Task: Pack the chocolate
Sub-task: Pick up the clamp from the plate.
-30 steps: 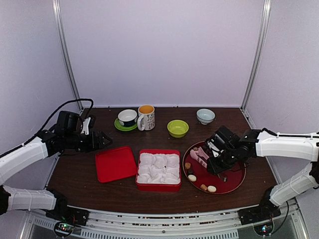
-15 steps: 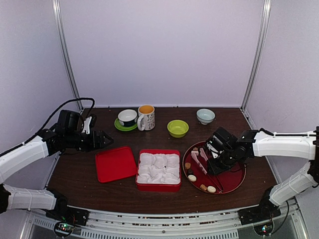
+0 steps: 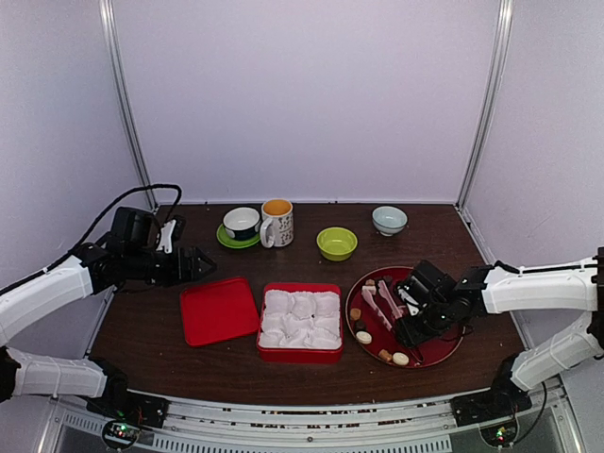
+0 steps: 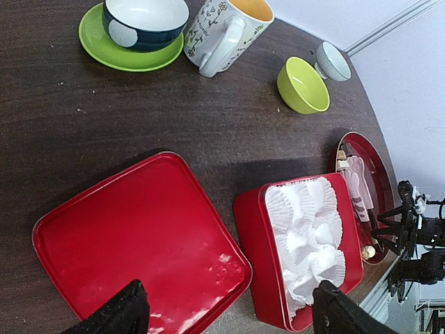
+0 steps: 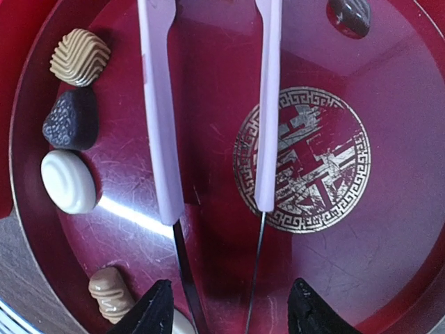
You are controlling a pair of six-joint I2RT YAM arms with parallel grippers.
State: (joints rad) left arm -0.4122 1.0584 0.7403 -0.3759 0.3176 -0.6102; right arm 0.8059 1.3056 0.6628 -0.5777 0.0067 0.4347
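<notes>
Nothing packed yet: chocolate all on round tray; red box cups empty. Right hand fingers apart, straddling pink tongs. Left hand spread, near lid.

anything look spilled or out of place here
Nothing stands out: the chocolates all sit on the round tray, the red box is open with its lid flat beside it, nothing spilled.

Dark table: lid, box, tray, mug, saucer, green bowl, pale bowl.
</notes>
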